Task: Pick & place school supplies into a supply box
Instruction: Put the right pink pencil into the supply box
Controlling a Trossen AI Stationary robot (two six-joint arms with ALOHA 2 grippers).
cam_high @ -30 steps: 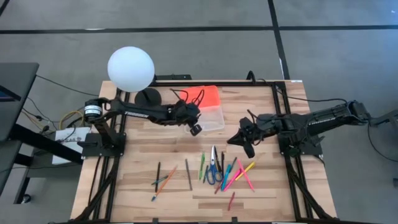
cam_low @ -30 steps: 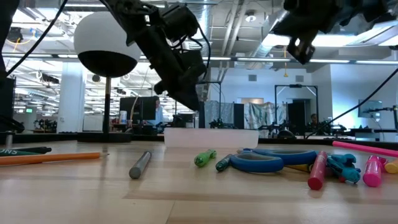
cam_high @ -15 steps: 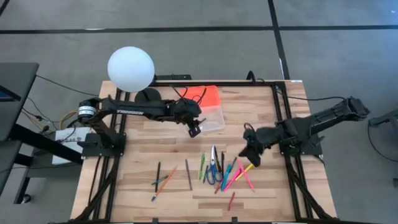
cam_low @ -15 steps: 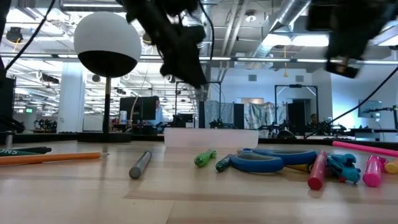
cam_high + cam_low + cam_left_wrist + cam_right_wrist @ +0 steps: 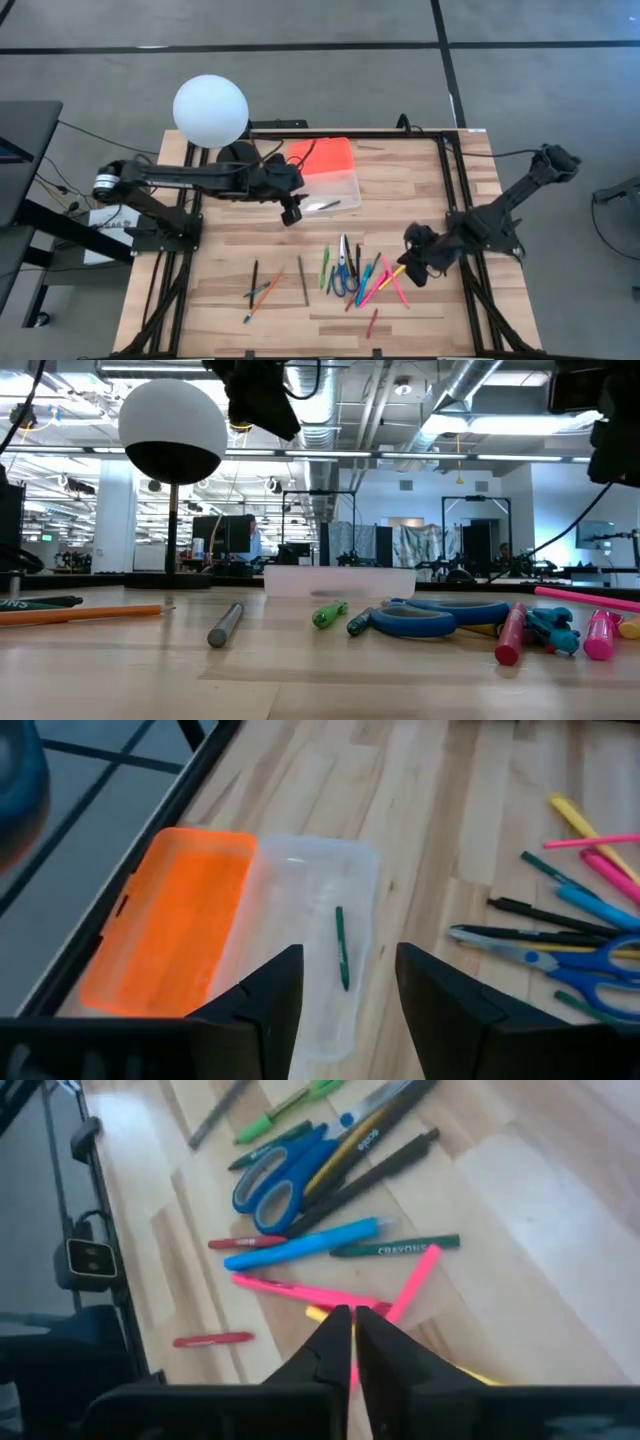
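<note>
Above the clear supply box (image 5: 320,940), the left gripper (image 5: 345,995) hangs spread, empty; right gripper (image 5: 353,1342) pressed together over pens.

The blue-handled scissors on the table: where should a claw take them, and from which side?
Probably from above, at the blades just past the pivot. The blue-handled scissors lie flat and closed, handles crowded by pens; the blades point free toward the supply box.

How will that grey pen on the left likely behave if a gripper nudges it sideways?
The grey pen looks round and thin, so it would probably roll on the flat table. It lies apart from the other supplies, so little would stop it. It seems rigid and probably light.
</note>
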